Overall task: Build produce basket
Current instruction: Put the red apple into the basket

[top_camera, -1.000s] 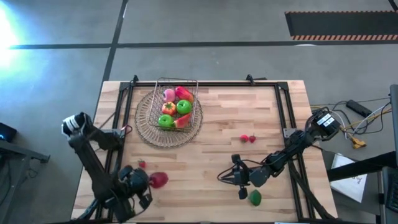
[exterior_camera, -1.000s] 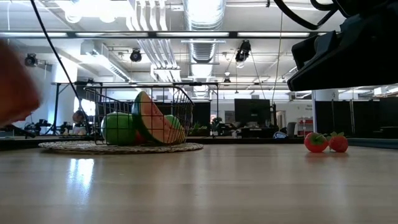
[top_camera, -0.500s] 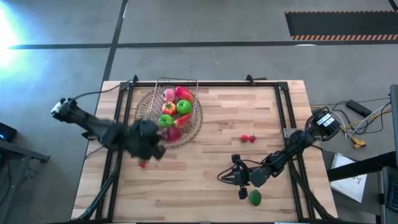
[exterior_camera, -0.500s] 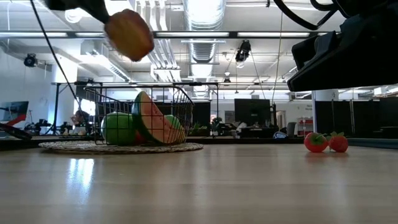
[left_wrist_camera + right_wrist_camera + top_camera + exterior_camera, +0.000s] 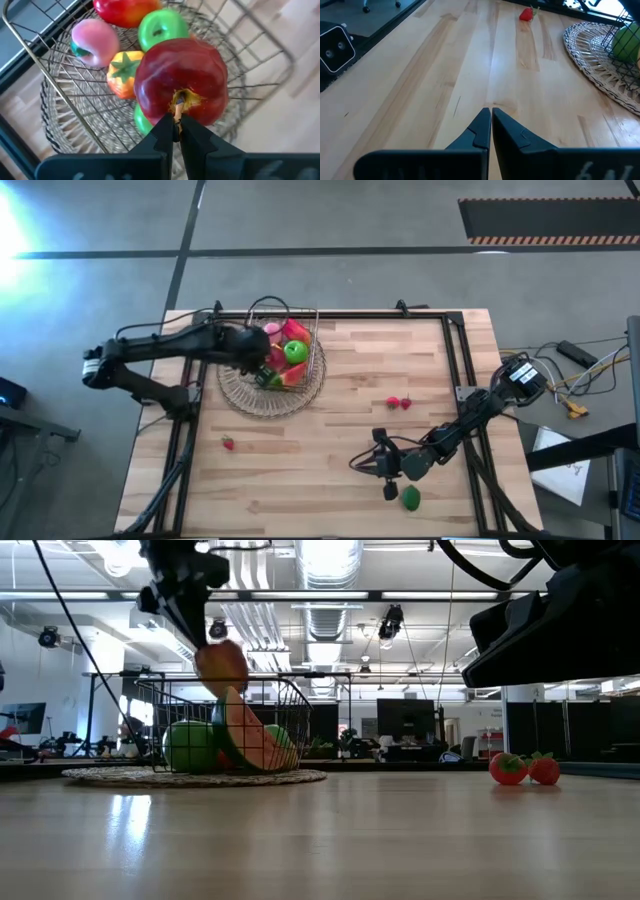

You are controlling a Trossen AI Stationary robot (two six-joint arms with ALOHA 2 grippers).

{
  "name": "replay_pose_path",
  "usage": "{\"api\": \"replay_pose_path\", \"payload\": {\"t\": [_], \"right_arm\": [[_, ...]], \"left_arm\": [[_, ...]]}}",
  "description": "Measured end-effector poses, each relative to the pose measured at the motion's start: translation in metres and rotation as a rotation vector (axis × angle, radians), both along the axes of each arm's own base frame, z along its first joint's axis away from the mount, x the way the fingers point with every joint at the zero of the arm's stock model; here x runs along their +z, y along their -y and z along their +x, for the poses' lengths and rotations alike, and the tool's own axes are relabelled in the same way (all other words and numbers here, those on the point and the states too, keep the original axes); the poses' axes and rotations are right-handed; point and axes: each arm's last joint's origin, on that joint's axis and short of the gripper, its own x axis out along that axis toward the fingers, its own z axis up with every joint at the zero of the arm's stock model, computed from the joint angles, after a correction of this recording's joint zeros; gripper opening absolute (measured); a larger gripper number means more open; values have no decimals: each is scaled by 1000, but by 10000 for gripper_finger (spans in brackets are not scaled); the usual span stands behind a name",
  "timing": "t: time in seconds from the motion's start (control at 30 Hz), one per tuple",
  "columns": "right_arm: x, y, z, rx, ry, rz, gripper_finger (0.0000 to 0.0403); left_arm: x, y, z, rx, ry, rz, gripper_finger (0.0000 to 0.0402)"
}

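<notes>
The left claw pinches the red apple by its stem, directly above the wire basket at the counter's far left. The basket lies straight below, so only lowering remains. The right claw, pressed together, waits near the counter's front edge beside a green piece.

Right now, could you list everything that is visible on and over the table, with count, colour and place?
basket: one, thin metal wire, on the mat, far left part of the table
woven mat: one, tan, under the basket
red apple: one, held by its stem over the basket
fruits in basket: green apple, pink peach, orange tomato, watermelon slice
single berry: one, red, near left
berry pair: two, red, right of centre
green piece: one, near right
left tool: shut on the apple stem
right tool: shut, low over the near right table
</notes>
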Motion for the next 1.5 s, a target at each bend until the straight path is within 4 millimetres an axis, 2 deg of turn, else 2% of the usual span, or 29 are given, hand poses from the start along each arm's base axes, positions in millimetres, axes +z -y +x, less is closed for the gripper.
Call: {"api": "replay_pose_path", "payload": {"t": [0.13,0.37,0.67,1.2,1.5], "right_arm": [[0,0,0,0,0,0,9],[0,0,0,0,0,0,9],[0,0,0,0,0,-1,9],[0,0,0,-2,0,3,9],[0,0,0,-5,-2,10,9]], "left_arm": [[-14,-10,13,-26,-75,-18,6],[-35,-15,31,-78,-176,-52,6],[-52,-17,51,-164,-198,-105,6],[-62,-19,57,-194,-181,-155,6],[-55,-16,55,-240,-125,-199,6]]}}
